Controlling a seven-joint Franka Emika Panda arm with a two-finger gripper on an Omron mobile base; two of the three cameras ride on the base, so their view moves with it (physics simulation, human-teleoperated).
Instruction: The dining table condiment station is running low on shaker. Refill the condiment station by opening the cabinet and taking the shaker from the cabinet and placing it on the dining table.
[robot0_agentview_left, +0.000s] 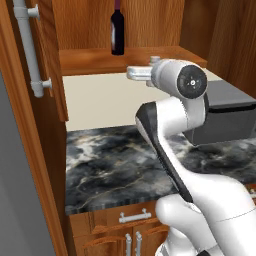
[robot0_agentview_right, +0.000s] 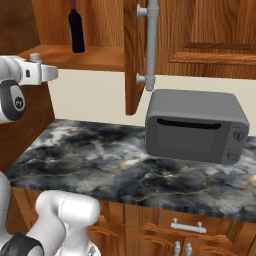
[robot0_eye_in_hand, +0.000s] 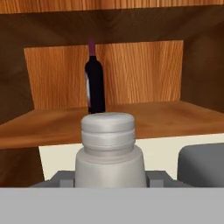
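Observation:
My gripper (robot0_eye_in_hand: 109, 177) is shut on the shaker (robot0_eye_in_hand: 108, 148), a pale grey-white cylinder with a narrower ribbed cap, held upright between the two dark fingers (robot0_eye_in_hand: 65, 177). The cabinet (robot0_agentview_left: 125, 60) stands open, its reddish-brown shelf behind the shaker at about cap height. In the left base view the gripper (robot0_agentview_left: 132, 73) hangs just in front of the shelf's front edge, above the counter. It reaches the same way in the right base view (robot0_agentview_right: 53, 72). The dining table is out of view.
A tall dark wine bottle (robot0_eye_in_hand: 94, 83) stands at the back of the shelf. The open cabinet doors hang at both sides, with grey bar handles (robot0_agentview_left: 27, 45) (robot0_agentview_right: 151, 45). A grey microwave (robot0_agentview_right: 195, 127) sits on the marbled counter (robot0_agentview_left: 115, 165) to the right.

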